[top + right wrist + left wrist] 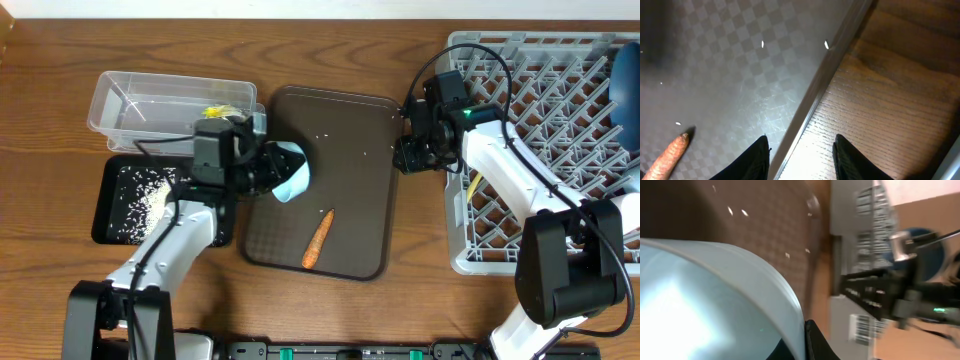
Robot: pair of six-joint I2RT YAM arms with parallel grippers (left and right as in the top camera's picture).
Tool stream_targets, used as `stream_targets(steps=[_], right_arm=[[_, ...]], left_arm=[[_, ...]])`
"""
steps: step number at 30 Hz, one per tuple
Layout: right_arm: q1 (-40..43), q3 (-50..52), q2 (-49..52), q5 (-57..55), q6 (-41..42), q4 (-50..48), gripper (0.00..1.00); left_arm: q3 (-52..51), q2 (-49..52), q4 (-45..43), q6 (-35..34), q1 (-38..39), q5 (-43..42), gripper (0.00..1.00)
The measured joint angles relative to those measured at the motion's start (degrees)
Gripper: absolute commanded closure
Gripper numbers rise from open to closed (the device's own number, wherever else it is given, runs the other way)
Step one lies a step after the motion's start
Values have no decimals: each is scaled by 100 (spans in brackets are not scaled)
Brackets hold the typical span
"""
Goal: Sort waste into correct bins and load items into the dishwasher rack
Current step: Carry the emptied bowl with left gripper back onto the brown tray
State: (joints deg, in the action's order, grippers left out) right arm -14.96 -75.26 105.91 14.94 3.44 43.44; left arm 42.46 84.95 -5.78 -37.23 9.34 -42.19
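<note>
My left gripper (270, 167) is shut on the rim of the small light-blue cup (292, 172), which is tipped over the left edge of the brown serving tray (350, 130). In the left wrist view the cup (700, 295) fills the left side, with one black finger (817, 342) against its wall. My right gripper (404, 152) is open and empty, its fingertips (757, 157) straddling the tray's right rim (810, 105). An orange carrot piece (318, 240) lies on the tray, also seen as the carrot (667, 157). A few rice grains (762, 44) dot the tray.
The clear tub (130, 95) at the back left holds a yellow-green wrapper (215, 112). In front of it, the black tray (112, 225) holds rice. The grey dishwasher rack (530, 60) at the right holds the dark-blue bowl (625, 90).
</note>
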Motion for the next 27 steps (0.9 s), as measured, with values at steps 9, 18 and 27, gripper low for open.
stream_targets(steps=[9,18,27], right_arm=[[0,0,0,0,0,-118,60],[0,0,0,-2,0,-160,60],[0,0,0,-2,2,-223,59]], left_arm=[[87,2,-402,879,968,2100,94],[111,339,-981,1034,1561,3027,92],[111,680,-1226,1091,1805,3185,73]])
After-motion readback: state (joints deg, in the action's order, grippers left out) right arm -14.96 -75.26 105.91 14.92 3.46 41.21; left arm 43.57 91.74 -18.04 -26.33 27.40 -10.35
